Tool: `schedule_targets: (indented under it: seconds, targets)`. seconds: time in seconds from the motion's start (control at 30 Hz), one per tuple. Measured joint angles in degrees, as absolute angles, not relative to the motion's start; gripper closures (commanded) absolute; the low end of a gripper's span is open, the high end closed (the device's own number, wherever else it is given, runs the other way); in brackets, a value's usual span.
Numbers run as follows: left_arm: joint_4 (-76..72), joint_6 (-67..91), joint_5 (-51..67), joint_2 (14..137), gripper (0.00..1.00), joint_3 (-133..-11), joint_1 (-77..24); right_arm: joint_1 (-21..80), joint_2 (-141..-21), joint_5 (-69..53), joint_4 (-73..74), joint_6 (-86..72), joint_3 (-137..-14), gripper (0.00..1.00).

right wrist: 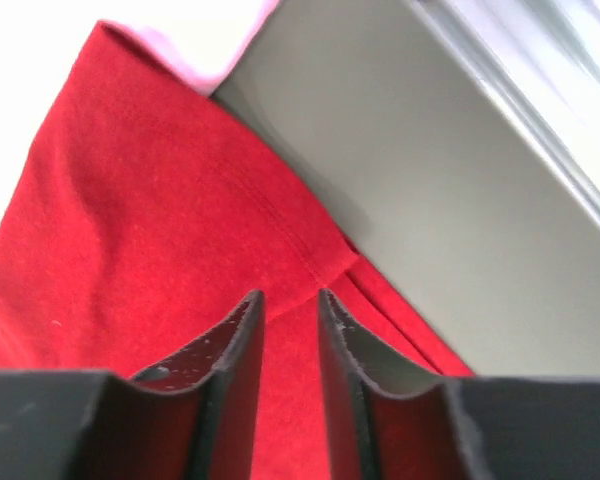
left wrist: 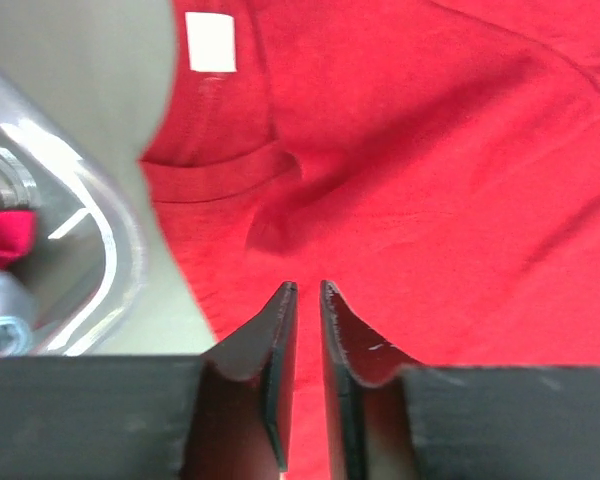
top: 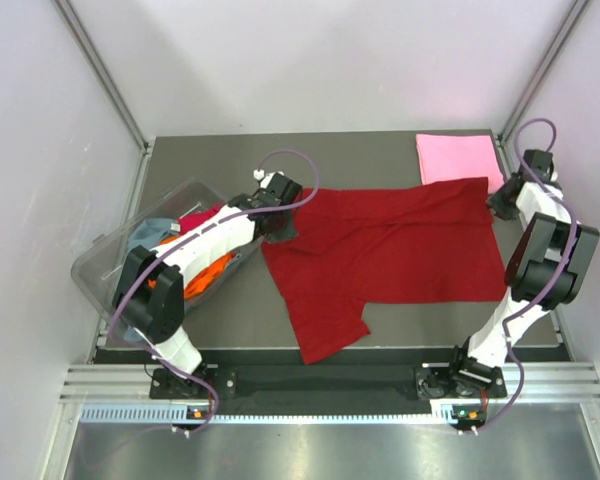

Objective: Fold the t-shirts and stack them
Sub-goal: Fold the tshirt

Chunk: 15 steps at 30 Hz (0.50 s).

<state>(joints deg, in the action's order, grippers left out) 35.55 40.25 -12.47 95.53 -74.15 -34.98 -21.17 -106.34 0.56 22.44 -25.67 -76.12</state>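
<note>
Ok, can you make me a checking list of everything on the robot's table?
Surface: dark grey table.
Job's things: dark red t-shirt partly folded; pink t-shirt folded at the far right corner.
Clutter: clear plastic tub at left, crumpled shirts inside.
Hands: left hand over the red collar area, right hand over its hem; both slightly open, gripping nothing.
Cables: purple cables looping along both arms.
Surroundings: white walls.

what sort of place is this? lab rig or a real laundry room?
Most likely a lab robot cell, not a home. Bare pale walls and metal frame posts box in one dark table; two arms are bolted to a rail at its edge; shirts wait in a clear tub.
</note>
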Motion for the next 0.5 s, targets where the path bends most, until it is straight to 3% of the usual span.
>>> schedule_targets:
  seconds: [0.1,0.2,0.5]
  targets:
    - [37.7,38.6,-14.7,95.5,0.69,-75.7,-35.0,-21.2,-106.6,4.0,28.8,-27.7,-80.6,0.64]
    - [37.9,36.2,-16.3,94.4,0.69,-76.9,-35.0,-21.2,-105.5,7.2,33.4,-30.1,-81.9,0.62]
    - [36.0,31.1,-9.8,83.3,0.69,-74.1,-35.0,-21.7,-91.4,12.4,44.4,-36.2,-68.7,0.62]
